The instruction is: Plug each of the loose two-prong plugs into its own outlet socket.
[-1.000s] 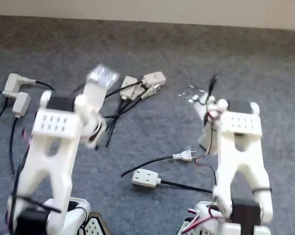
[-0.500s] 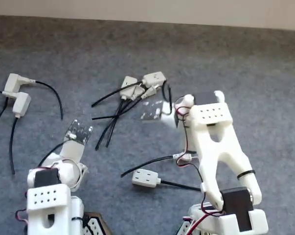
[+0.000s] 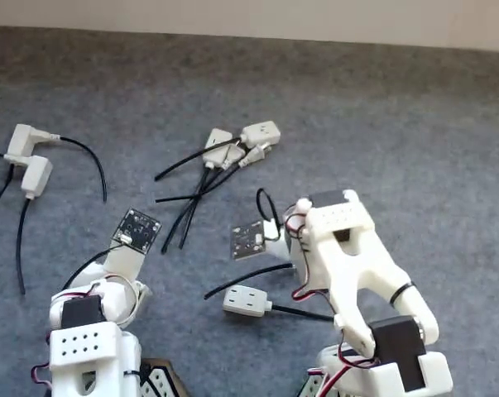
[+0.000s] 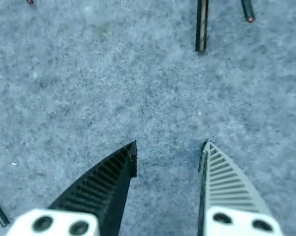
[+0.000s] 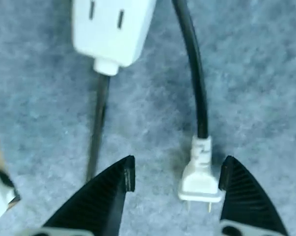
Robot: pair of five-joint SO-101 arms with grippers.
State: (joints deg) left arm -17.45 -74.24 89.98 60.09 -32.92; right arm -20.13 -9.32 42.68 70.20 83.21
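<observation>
Left pair [image 3: 21, 142] looks mated; far group still has a loose plug; another plug lies loose on the worktop [image 3: 415, 124] between the open right claw's [image 5: 178, 167] tips, near its socket [image 5: 113, 29]; left claw [image 4: 170, 147] open, empty.

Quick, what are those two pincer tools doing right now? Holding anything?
Left tool: open, empty, over the carpet.
Right tool: open, straddling a two-prong plug, not gripping it.
</observation>
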